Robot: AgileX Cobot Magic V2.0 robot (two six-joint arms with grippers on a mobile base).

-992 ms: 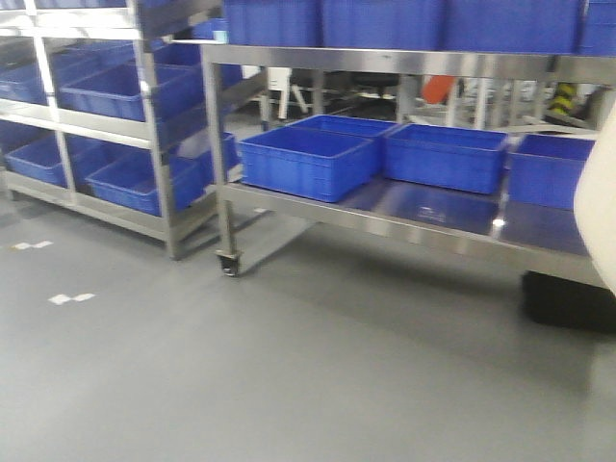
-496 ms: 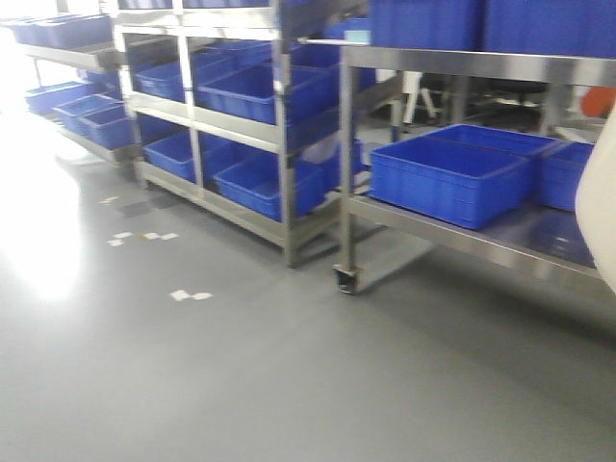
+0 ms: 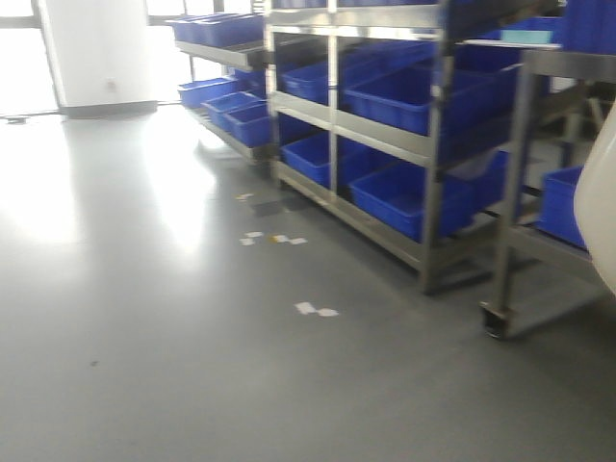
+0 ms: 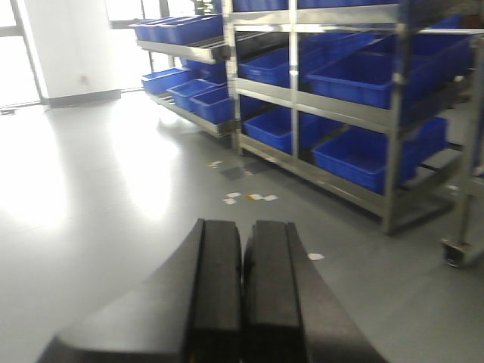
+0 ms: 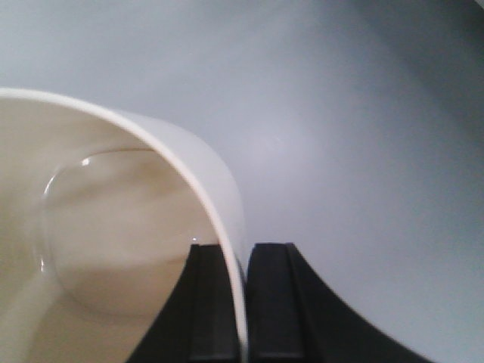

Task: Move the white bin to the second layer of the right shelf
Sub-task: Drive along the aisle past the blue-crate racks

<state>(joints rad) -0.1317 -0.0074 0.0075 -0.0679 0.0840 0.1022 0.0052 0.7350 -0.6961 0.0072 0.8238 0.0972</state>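
The white bin [image 5: 98, 227] is held in the air by my right gripper [image 5: 240, 253], which is shut on its rim, one finger inside and one outside. I see its cream inside and rounded base. A slice of the bin's outer wall [image 3: 599, 202] shows at the right edge of the front view. My left gripper [image 4: 242, 227] is shut and empty, pointing over the grey floor. No shelf level with white rollers shows in any view.
A steel rack [image 3: 433, 144] loaded with blue crates [image 3: 414, 96] stands at the right of the front view. A wheeled steel shelf leg [image 3: 500, 241] is nearer, at the right. More crate racks [image 4: 197, 45] run back toward a bright window. White tape marks [image 3: 316, 309] lie on the floor.
The front view has swung left: the racks and crates have slid to the right of the frame and bright open floor and a wall have come in. The bin's edge stays at the right.
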